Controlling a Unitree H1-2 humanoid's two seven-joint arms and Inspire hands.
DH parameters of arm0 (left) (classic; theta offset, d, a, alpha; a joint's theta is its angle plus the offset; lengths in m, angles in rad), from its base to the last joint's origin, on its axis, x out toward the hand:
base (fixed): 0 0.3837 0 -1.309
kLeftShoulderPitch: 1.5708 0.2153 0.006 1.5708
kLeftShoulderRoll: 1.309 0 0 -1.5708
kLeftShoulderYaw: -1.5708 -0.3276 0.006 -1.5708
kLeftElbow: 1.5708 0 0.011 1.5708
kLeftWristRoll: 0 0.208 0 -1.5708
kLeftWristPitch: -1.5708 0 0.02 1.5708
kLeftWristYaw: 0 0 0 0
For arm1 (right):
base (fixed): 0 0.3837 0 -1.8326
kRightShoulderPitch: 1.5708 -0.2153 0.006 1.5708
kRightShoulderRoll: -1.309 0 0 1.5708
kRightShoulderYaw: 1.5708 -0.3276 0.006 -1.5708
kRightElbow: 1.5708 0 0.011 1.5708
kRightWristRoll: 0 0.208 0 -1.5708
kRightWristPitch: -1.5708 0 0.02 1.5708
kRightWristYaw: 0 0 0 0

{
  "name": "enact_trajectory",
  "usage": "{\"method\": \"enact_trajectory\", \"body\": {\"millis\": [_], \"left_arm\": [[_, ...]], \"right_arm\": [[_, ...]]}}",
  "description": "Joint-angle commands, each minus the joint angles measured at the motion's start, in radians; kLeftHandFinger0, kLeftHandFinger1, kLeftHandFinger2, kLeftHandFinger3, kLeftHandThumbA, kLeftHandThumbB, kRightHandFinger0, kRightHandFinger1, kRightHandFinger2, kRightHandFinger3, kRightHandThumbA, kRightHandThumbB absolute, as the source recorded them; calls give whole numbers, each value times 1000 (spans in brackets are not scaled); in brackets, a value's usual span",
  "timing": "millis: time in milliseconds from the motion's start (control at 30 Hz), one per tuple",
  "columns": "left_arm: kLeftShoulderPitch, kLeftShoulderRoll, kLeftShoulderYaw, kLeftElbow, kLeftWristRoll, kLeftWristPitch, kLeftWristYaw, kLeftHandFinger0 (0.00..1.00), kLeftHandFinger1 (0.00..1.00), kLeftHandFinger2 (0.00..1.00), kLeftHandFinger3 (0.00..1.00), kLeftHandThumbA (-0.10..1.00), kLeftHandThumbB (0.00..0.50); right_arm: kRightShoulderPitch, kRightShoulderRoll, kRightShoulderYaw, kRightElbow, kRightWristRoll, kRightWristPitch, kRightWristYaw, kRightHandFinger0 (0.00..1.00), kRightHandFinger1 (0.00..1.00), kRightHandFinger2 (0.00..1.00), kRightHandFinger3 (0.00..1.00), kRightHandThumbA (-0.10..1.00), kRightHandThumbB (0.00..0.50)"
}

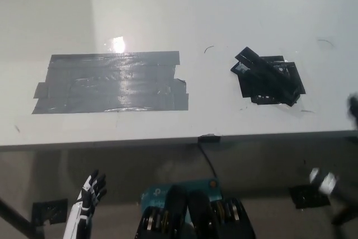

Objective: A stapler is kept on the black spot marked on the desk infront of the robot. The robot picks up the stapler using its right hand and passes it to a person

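A black stapler lies diagonally on the small black tape spot at the right of the white desk. My black right arm shows only as blurred pieces at the right, one below the desk edge and one above it at the picture's border, well short of the stapler; its hand is not visible. My white left hand hangs at the lower left below the desk, fingers slightly apart, holding nothing.
A large grey tape patch covers the desk's left-centre. The desk's front edge runs across the middle of the picture. A black cable hangs from the edge.
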Motion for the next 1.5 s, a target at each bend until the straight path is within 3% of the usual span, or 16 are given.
{"method": "enact_trajectory", "body": {"millis": [0,167,467,533,633,767,1033,1467], "left_arm": [[0,10,0,-8,2,-41,-8,1000,1000,1000,1000,1000,500],[0,12,-1,-16,3,-22,-9,1000,1000,1000,1000,1000,500],[-2,13,-2,-9,13,-27,-5,1000,1000,1000,1000,1000,500],[-1,12,-5,-10,21,-27,-4,1000,1000,1000,1000,1000,500],[-3,10,-6,-6,20,-31,-4,1000,1000,1000,1000,1000,500],[-1,8,-7,-7,28,-30,-2,1000,1000,1000,1000,1000,500],[-1,10,-9,-29,26,2,-9,1000,1000,1000,1000,1000,500],[4,20,-10,-32,29,-13,-15,1000,1000,1000,1000,1000,492]], "right_arm": [[-148,-43,-25,1,19,138,23,1000,1000,1000,1000,994,230],[-344,-77,-7,159,-12,253,40,1000,1000,1000,1000,986,161],[-669,-106,70,512,-58,335,82,1000,1000,1000,1000,1000,195],[-729,-111,108,595,-93,352,88,1000,1000,1000,1000,1000,180],[-787,-108,156,679,-124,379,88,1000,1000,1000,1000,1000,206],[-866,-85,199,845,-131,382,90,1000,1000,1000,1000,1000,274],[-961,-54,248,1115,-153,321,75,1000,1000,1000,1000,1000,292],[-960,-61,302,1211,-202,294,67,1000,1000,1000,1000,1000,287]]}}
